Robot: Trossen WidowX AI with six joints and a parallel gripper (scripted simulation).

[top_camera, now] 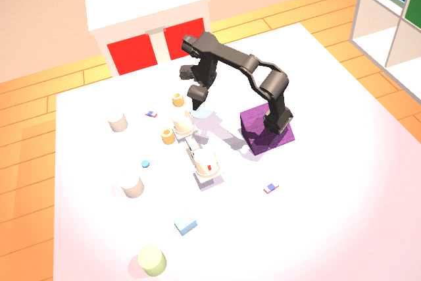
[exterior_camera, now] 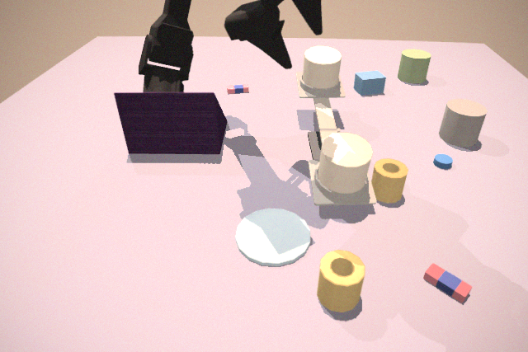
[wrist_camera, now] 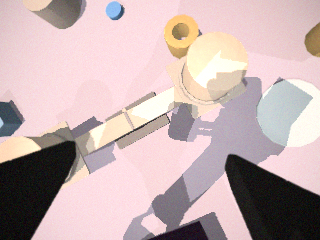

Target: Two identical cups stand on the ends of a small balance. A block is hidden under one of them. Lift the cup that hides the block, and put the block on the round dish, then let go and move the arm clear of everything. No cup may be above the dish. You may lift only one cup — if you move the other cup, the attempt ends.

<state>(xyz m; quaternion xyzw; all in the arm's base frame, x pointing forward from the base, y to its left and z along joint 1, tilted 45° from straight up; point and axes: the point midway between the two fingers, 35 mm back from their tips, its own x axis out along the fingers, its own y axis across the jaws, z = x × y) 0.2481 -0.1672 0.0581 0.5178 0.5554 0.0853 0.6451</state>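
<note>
The balance (top_camera: 193,143) (exterior_camera: 325,115) (wrist_camera: 150,110) bears two cream cups. The dish-side cup (top_camera: 183,123) (exterior_camera: 345,161) (wrist_camera: 215,62) stands upright on the lower end. The other cup (top_camera: 205,160) (exterior_camera: 322,64) (wrist_camera: 15,147) stands on the higher end; a small red mark shows on its side in the top view. No block shows. The pale round dish (top_camera: 204,112) (exterior_camera: 260,241) (wrist_camera: 280,110) is bare, beside the lower end. My gripper (exterior_camera: 304,50) (wrist_camera: 152,155) is open and empty, high above the table, touching neither cup. One fingertip is hidden in the top view.
Yellow tubes (top_camera: 168,136) (exterior_camera: 388,184) (top_camera: 177,100) (exterior_camera: 340,286) stand close to the lower pan and dish. A purple block (top_camera: 268,128) (exterior_camera: 170,124) is at the arm's base. A blue box (top_camera: 185,224) (exterior_camera: 369,84), grey cylinders, a green cylinder (top_camera: 152,260) and striped bars lie around.
</note>
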